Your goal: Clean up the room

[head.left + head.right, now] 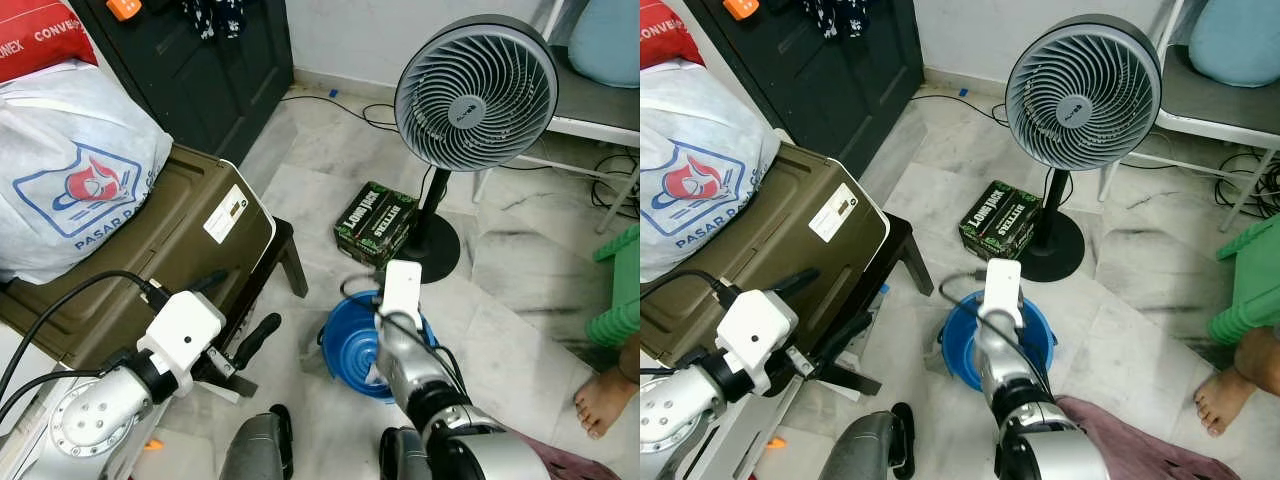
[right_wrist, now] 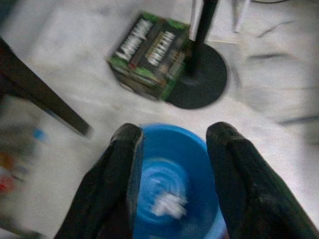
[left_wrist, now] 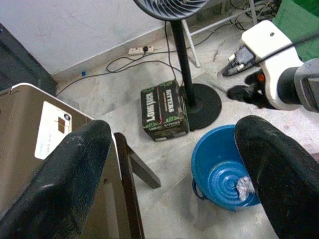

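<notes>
A blue bucket (image 1: 338, 352) stands on the marble floor in front of me, with a crumpled white scrap (image 3: 244, 185) lying in its bottom. My right gripper (image 2: 174, 132) hangs directly above the bucket, open, with nothing between its fingers; the scrap (image 2: 167, 203) shows below the gap. From the head, the right wrist's white camera block (image 1: 402, 290) covers part of the bucket's rim. My left gripper (image 1: 240, 310) is open and empty, held high to the left of the bucket, beside the olive case (image 1: 190, 235).
A standing fan (image 1: 476, 95) and a green carton (image 1: 377, 222) sit just beyond the bucket. A stuffed white bag (image 1: 70, 170) rests on the olive case. A person's bare foot (image 1: 605, 400) and a green stool (image 1: 620, 300) are at the right. Cables run along the far wall.
</notes>
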Motion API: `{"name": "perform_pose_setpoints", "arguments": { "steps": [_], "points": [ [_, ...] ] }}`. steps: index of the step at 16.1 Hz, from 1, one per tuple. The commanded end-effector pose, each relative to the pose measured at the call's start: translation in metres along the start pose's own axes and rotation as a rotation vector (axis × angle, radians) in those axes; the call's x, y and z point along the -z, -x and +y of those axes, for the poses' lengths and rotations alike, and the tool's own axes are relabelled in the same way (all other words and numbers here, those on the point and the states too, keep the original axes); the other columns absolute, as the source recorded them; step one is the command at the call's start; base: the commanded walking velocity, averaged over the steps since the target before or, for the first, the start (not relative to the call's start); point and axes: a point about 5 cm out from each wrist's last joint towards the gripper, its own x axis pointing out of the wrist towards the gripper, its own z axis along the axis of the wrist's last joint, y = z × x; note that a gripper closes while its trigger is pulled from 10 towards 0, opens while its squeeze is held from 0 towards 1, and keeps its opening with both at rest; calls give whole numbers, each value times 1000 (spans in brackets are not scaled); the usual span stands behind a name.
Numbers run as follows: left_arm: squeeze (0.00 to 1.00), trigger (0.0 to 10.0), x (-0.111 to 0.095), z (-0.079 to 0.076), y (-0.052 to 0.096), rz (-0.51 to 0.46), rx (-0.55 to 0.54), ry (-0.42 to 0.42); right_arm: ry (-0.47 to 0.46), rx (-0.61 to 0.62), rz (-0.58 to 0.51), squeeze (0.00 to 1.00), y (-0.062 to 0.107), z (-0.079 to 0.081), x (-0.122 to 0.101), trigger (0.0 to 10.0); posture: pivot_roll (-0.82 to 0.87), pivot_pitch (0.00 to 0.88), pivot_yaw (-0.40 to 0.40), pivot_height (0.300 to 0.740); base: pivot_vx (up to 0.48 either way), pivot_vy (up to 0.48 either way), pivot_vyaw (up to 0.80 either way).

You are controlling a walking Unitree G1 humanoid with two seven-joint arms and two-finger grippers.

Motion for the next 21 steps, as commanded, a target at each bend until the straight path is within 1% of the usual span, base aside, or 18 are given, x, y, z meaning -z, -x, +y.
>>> {"name": "perform_pose_setpoints", "arguments": {
  "steps": [1,2,3,5,6,7,8,9,10,11,12,13,15,16,17,19,20,21],
  "points": [
    [0,10000,4,-1,-2,12,9,7,-53,-68,-28,1000,2,12,-7,10000,180,184,112,740,0,0,0],
    [0,10000,4,-1,-6,0,8,9,-52,-102,-61,1000,3,13,-13,10000,162,170,106,740,0,0,0],
    [0,10000,4,0,-18,-30,-3,14,-25,-173,-134,1000,5,11,-24,10000,141,146,96,740,0,0,0],
    [0,10000,2,2,-34,-71,-33,36,9,-232,-206,1000,11,-3,-33,10000,95,103,76,740,0,0,0],
    [0,10000,2,2,-34,-71,-33,36,9,-232,-206,1000,11,-3,-33,10000,95,103,76,740,0,0,0],
    [0,10000,2,-4,-49,-105,-40,58,68,-219,-266,1000,18,-30,-39,10000,45,51,59,740,0,0,0],
    [0,10000,2,-7,-51,-113,-38,63,72,-215,-276,1000,21,-36,-40,10000,45,51,59,740,0,0,0],
    [0,10000,1,-12,-61,-136,-35,65,94,-203,-276,1000,27,-52,-39,10000,-5,11,55,740,0,0,0],
    [0,10000,-5,-12,-71,-170,-60,85,161,-203,-310,1000,37,-67,-40,10000,-24,0,51,740,0,0,0],
    [0,10000,-10,-9,-77,-196,-93,104,245,-230,-378,1000,47,-74,-44,10000,-34,0,52,740,0,0,0],
    [0,10000,-11,-4,-82,-204,-114,100,281,-272,-427,1000,56,-75,-46,10000,-51,0,52,740,0,0,0],
    [0,10000,-6,3,-84,-198,-154,101,275,-316,-449,1000,70,-76,-45,10000,-64,0,53,740,0,0,0],
    [0,10000,3,7,-84,-185,-199,124,271,-321,-458,1000,85,-80,-39,10000,-84,0,51,740,0,0,0],
    [0,10000,6,8,-83,-182,-219,131,316,-283,-477,149,90,-85,-38,10000,-87,0,52,740,0,0,0],
    [0,10000,9,8,-84,-183,-243,141,255,-290,-451,0,92,-88,-35,10000,-102,0,58,740,0,0,0],
    [0,10000,11,8,-85,-190,-281,154,159,-227,-415,0,86,-96,-38,10000,-113,0,60,740,0,0,0],
    [0,10000,13,7,-89,-186,-300,151,180,-193,-444,0,81,-100,-46,10000,-113,0,54,740,0,0,0],
    [0,10000,14,6,-89,-186,-302,150,192,-190,-454,0,81,-100,-48,10000,-113,0,54,740,0,0,0]
  ]
}}
